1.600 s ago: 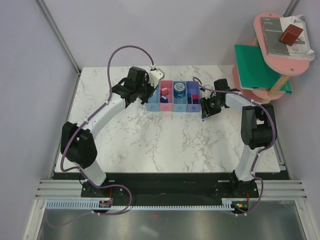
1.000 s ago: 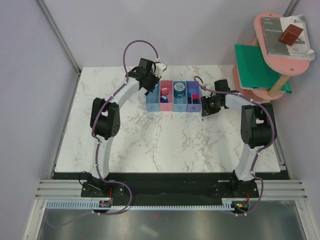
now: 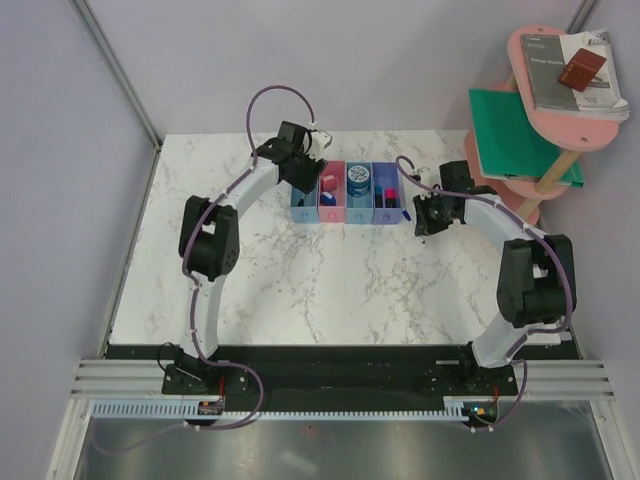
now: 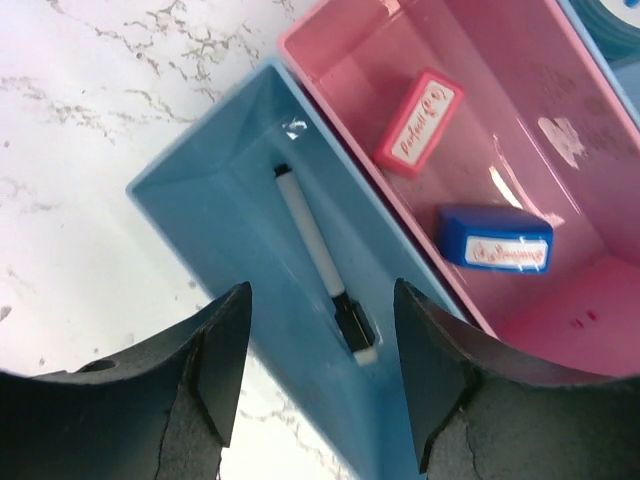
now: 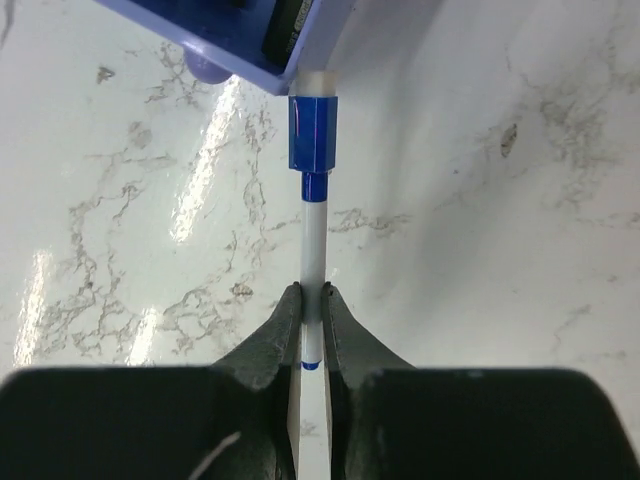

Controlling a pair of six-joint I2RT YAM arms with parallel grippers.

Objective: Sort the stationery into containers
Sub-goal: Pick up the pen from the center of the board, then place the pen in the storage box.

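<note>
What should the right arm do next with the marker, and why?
Probably lift the marker a little and carry it over the wall of the purple bin. The right gripper is shut on the white shaft, and the blue-capped end meets the bin's outer corner, so it looks to be outside the opening rather than above it.

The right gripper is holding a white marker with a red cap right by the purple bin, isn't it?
Not quite: the cap is blue, not red. The right wrist view shows the right gripper shut on the white marker, its blue cap right by the corner of the purple bin.
</note>
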